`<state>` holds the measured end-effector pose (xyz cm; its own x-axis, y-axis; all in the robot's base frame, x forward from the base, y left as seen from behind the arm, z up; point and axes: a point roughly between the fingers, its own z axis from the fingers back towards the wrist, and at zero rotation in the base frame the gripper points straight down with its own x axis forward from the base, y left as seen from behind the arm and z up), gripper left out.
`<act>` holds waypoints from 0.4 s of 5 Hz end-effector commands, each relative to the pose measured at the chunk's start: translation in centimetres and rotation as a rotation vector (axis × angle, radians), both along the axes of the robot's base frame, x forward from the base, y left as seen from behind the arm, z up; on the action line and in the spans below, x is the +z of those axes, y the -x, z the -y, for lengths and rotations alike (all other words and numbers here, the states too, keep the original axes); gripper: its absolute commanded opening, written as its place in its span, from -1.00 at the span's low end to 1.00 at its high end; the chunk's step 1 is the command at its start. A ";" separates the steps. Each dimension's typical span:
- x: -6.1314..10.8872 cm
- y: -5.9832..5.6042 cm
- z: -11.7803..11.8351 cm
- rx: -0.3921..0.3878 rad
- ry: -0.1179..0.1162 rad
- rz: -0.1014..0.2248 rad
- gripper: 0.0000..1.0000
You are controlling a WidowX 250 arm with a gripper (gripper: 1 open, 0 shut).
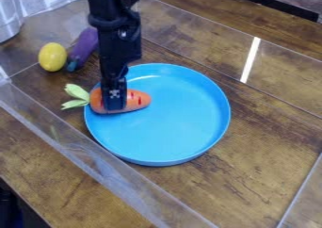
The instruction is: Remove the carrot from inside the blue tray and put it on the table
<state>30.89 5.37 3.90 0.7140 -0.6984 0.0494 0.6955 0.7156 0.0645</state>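
The dark wooden table (270, 166) carries 1 blue tray (189, 119), a lemon (52, 56) and an eggplant (83, 45).

Colours noted, overhead camera view.
Carrot (127, 100): orange, dark stripe marks, pale yellow-green leaves. Blue tray (176, 119): bright, plain blue. Table (270, 175): glossy dark brown planks. Lemon (52, 56): yellow. Eggplant (82, 45): purple. Gripper (115, 98): black.

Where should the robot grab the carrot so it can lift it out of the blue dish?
Probably the carrot around its thick orange middle, from straight above, fingers on its two long sides. It lies flat at the blue tray's left rim, leafy top hanging over the edge; the leaves look thin and floppy.
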 end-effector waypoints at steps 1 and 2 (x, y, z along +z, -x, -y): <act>0.1 -0.6 -0.9 0.017 -0.015 0.030 1.00; 1.2 -1.0 -1.3 0.027 -0.024 0.036 -1.00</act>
